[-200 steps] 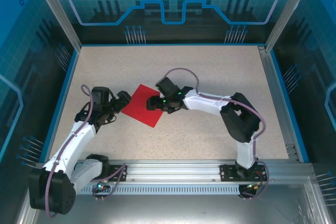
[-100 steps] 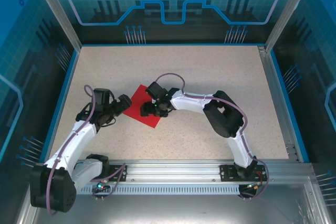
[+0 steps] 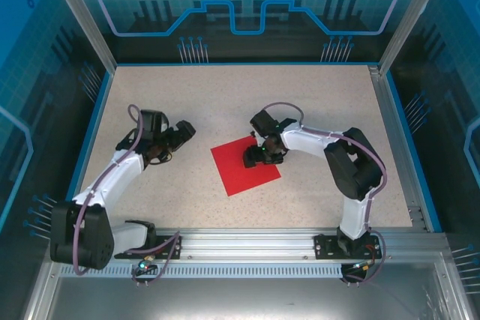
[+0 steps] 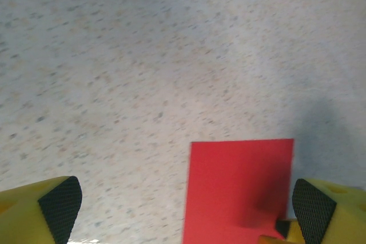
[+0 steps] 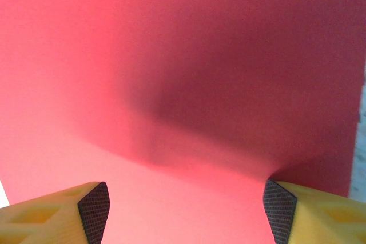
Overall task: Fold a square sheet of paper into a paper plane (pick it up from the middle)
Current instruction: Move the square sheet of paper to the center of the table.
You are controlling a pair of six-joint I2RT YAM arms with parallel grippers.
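Note:
The square sheet of paper [image 3: 241, 171] lies flat on the table, a plain red square turned slightly, near the middle. My right gripper [image 3: 258, 157] is open and points down onto its far right part, both fingertips spread wide on the red surface [image 5: 189, 72]. In the right wrist view the right gripper [image 5: 186, 215] has nothing gripped between its pads. My left gripper [image 3: 184, 130] is open, to the left of the sheet and apart from it. In the left wrist view the sheet [image 4: 237, 187] lies ahead of the left gripper [image 4: 186, 210], between its spread fingers [image 4: 60, 204].
The speckled beige table [image 3: 315, 103] is bounded by a blue rim and glass walls. An aluminium rail [image 3: 247, 241] with both arm bases runs along the near edge. Bare tabletop surrounds the sheet on every side.
The sheet has slid right and toward the near edge under the right gripper, and has turned. The left gripper is now clear of its left edge and sits slightly farther back.

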